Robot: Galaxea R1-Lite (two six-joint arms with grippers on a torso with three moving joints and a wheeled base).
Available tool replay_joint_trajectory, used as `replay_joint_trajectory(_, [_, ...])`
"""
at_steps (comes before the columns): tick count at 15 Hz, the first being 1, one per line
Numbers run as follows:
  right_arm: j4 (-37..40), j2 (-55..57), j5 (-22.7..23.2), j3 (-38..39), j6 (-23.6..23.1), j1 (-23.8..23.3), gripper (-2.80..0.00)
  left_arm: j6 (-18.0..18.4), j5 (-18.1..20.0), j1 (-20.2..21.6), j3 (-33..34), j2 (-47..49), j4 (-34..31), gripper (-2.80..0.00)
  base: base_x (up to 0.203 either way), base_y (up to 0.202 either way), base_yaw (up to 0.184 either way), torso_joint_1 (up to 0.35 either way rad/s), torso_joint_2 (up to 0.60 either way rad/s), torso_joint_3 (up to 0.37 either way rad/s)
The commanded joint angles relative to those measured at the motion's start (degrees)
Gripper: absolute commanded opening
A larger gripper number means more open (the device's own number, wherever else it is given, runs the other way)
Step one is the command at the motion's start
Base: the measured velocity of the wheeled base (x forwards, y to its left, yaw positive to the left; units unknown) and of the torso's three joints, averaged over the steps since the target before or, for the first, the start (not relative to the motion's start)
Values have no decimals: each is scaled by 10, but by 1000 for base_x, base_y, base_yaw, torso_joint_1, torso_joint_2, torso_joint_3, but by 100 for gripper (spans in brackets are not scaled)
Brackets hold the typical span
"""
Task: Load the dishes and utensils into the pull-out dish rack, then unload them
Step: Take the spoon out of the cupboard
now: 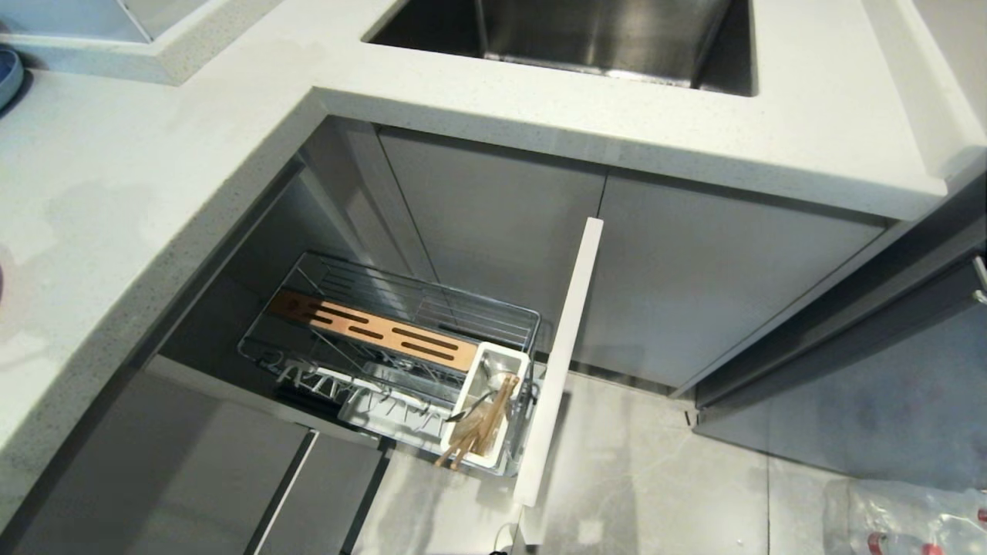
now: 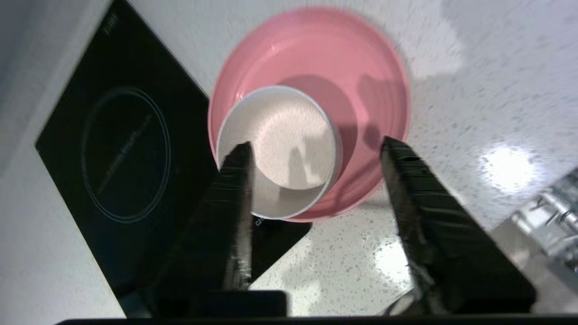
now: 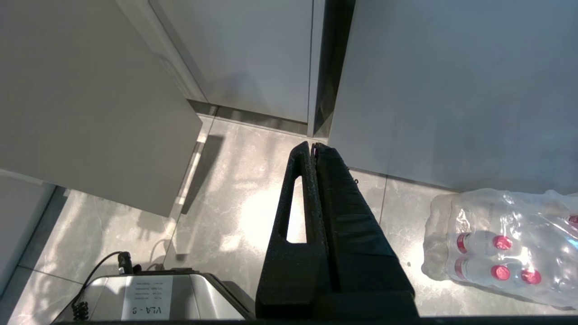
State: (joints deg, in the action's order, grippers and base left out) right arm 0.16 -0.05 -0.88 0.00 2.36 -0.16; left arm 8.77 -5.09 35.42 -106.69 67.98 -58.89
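Countertop (image 2: pixel 451 90): bowl (image 2: pixel 280 149) beneath left claw (image 2: pixel 316 149)

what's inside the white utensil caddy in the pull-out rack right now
The wooden chopsticks lean in the white utensil caddy with their tips past its near edge, and a grey spoon lies beside them. The caddy's walls hide its bottom.

Black ribbed fingers (image 2: pixel 408 180), one slotted
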Motion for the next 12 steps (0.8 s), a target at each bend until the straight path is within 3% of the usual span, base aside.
replay_joint_trajectory(1, [0, 0, 0, 1, 0, 0, -280, -1, 0, -9, 20, -58, 14, -280, 0, 0, 0, 0, 0, 0])
replay_joint_trajectory(2, [0, 0, 0, 1, 0, 0, -280, -8, 0, -31, 43, -86, 37, -280, 0, 0, 0, 0, 0, 0])
replay_joint_trajectory(4, [0, 0, 0, 1, 0, 0, -280, -59, 3, -99, 74, -123, 97, -280, 0, 0, 0, 0, 0, 0])
replay_joint_trajectory(8, [0, 0, 0, 1, 0, 1, -280, -248, 20, -248, 91, -127, 244, -280, 0, 0, 0, 0, 0, 0])
replay_joint_trajectory(12, [0, 0, 0, 1, 0, 0, -280, -343, 104, -355, 92, -42, 263, -280, 0, 0, 0, 0, 0, 0])
